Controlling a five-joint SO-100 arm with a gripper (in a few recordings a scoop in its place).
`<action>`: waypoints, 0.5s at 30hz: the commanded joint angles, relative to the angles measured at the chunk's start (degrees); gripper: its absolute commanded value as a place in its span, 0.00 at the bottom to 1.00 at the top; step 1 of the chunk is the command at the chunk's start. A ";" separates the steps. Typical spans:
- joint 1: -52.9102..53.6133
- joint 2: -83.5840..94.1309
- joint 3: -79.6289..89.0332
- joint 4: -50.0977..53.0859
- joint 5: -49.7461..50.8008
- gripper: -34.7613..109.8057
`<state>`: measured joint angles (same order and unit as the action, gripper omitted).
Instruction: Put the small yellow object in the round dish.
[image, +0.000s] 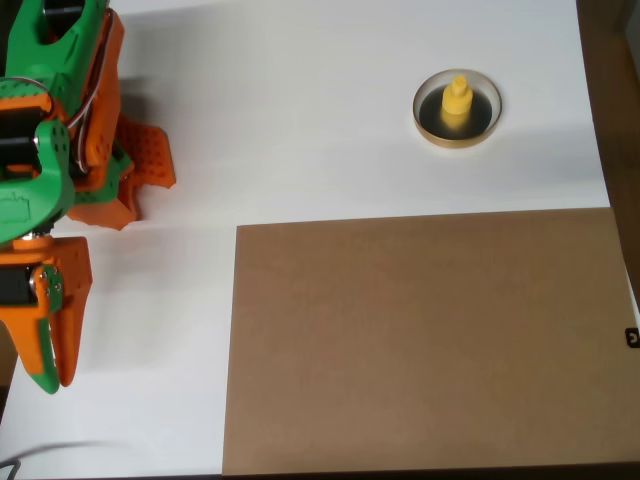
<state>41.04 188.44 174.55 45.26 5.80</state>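
- The yellow piece (457, 100) sits inside the dish (431, 127), roughly at its middle, standing upright with its narrower knob on top.
- The dish rests on the white table (320, 110) toward the upper right of the overhead view, with its tan rim ringing a dark inside.
- The piece covers only a small part of the dark floor; a black ring shows around its base.
- The arm (50, 110), green and orange, lies along the left edge of the overhead view, well apart from the dish.
- The gripper (52, 375) points down toward the lower left corner, above bare table and touching nothing.
- Its orange and green fingers seem to lie close together at the tip with nothing between them; from this angle the pincer looks closed, though the gap is hard to judge.
- A brown board (420, 340) lies flat on the table and takes up the lower right part of the view; its top edge runs just below the dish without touching it.
- Nothing lies on the board.
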 joint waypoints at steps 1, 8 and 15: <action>0.26 2.20 0.44 -0.18 0.35 0.29; -0.18 2.20 0.44 -0.26 -1.23 0.28; -1.23 2.20 0.44 -0.35 -3.08 0.26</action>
<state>39.02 188.44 174.55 45.09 2.20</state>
